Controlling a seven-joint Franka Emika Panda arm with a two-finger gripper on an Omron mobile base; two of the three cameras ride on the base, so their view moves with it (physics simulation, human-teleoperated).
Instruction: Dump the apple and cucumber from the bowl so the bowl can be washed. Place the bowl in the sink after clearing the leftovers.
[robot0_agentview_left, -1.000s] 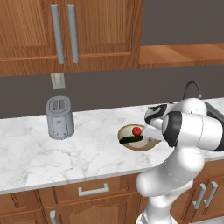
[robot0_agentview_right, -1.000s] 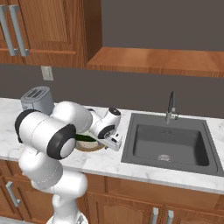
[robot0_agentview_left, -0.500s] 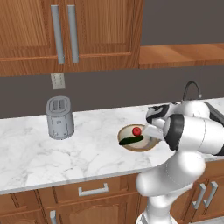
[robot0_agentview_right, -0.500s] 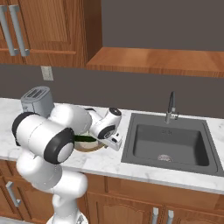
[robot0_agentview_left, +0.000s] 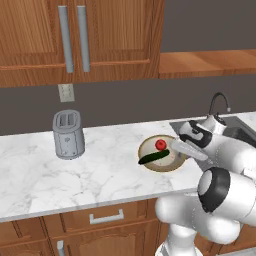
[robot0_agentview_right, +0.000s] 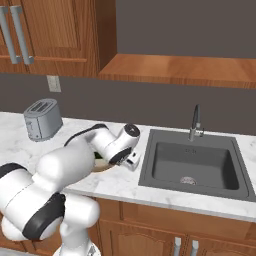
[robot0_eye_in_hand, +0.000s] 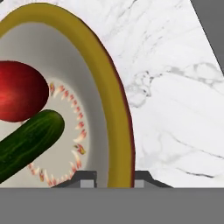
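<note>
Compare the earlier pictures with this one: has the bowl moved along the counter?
Yes. The bowl is held just above the marble counter, a little farther right of the toaster.

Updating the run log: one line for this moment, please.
tool: straddling bowl rim | apple, cucumber: in bowl | bowl: held just above counter

a grey toaster (robot0_agentview_left: 67, 134) is stood upright on the white marble tabletop (robot0_agentview_left: 45, 175), near the back wall. a wall socket (robot0_agentview_left: 65, 92) is mounted just above it. wooden cupboards with long metal handles (robot0_agentview_left: 73, 37) are hung overhead, and a wooden shelf (robot0_agentview_right: 180, 70) is fixed beside them. drawers (robot0_agentview_left: 102, 217) are set below the tabletop.
</note>
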